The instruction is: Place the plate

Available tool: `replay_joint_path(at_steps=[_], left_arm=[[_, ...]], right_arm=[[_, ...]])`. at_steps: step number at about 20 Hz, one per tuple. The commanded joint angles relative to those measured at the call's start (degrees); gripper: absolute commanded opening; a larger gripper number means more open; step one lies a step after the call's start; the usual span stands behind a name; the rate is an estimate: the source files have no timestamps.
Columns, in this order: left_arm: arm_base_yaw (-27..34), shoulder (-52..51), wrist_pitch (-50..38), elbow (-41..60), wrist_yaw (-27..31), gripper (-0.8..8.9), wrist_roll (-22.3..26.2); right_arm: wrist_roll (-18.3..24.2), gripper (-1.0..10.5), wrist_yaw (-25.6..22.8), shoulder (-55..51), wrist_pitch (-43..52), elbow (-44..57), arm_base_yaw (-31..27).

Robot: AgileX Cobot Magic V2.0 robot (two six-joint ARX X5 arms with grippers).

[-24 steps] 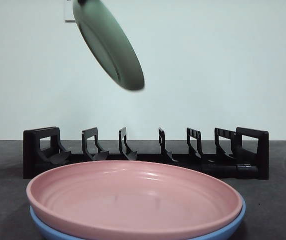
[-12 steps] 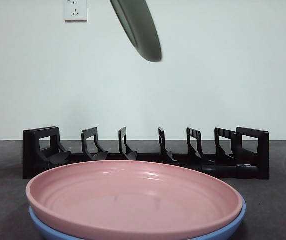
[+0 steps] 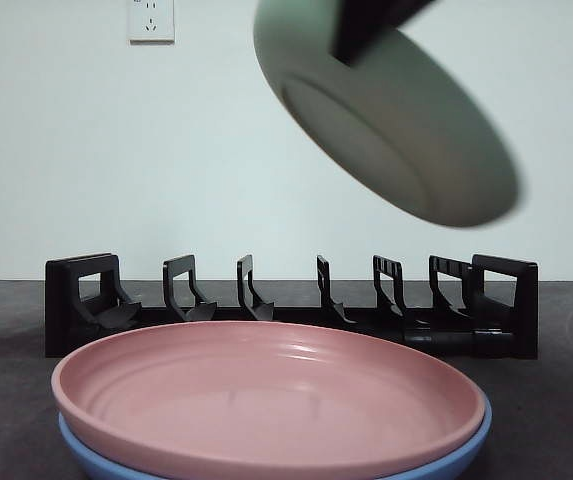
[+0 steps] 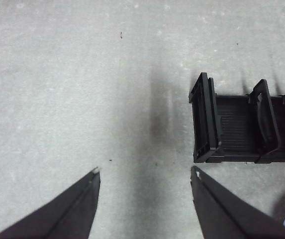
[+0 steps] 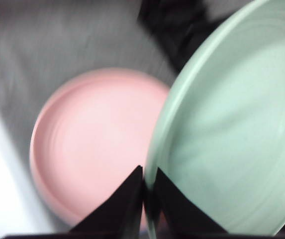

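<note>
Pale green round plate [image 3: 396,120] hangs tilted, rim pinched in your right gripper [image 5: 148,191], being lowered towards the stacked pink and blue plates.

Treat the green plate [image 3: 396,120] as a smooth, satin-finished item that looks like ceramic or melamine; its surface shows soft shading and no sharp highlights. You will see a glossier finish on the pink plate [image 3: 266,395], where faint concentric ridges catch the light. The blue plate [image 3: 471,445] beneath it has a similar smooth sheen along its rim. Note that the rack [image 3: 296,310] looks like moulded black plastic, semi-matt, with a finely ribbed base [image 4: 237,127]. The table [image 4: 82,89] is matt grey with a fine, speckled grain. Both grippers' jaws appear as matt black plastic.
</note>
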State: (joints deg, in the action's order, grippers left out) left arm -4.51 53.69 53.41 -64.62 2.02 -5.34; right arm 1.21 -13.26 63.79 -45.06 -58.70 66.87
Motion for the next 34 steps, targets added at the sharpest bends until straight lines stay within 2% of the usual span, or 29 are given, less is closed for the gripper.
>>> replay_joint_path(at_steps=[1,5,9,19,25,29,32,34], left_arm=[[0.07,0.61,-0.31,-1.44,0.13,2.9,-0.09],[0.07,0.61,-0.31,-1.44,0.13,2.9,-0.09],[0.07,0.61,-0.24,-1.44,0.13,2.9,-0.09],[0.07,0.61,-0.26,-1.44,0.13,2.9,-0.07],[0.07,0.61,-0.26,-1.44,0.13,2.9,-0.04],[0.07,0.61,-0.26,-1.44,0.13,2.9,-0.04],[0.07,0.61,-0.26,-1.44,0.13,2.9,-0.04],[0.07,0.61,-0.26,-1.44,0.13,2.9,-0.04]], right_arm=[[-1.25,0.2,-0.35,1.03,-5.18,-0.9,3.52],[-1.25,0.2,-0.31,3.67,-7.82,-0.92,8.72],[-2.12,0.2,0.0,10.19,-8.17,-1.46,11.04],[-2.29,0.2,4.87,23.8,-8.28,-8.96,11.02],[-2.73,0.2,8.87,26.97,-7.85,-9.57,10.88],[-4.48,0.2,12.13,27.3,-6.27,-9.57,10.56],[-6.34,1.2,12.22,27.3,-5.33,-9.57,10.56],[-8.0,1.4,12.22,27.3,-4.81,-9.57,10.56]])
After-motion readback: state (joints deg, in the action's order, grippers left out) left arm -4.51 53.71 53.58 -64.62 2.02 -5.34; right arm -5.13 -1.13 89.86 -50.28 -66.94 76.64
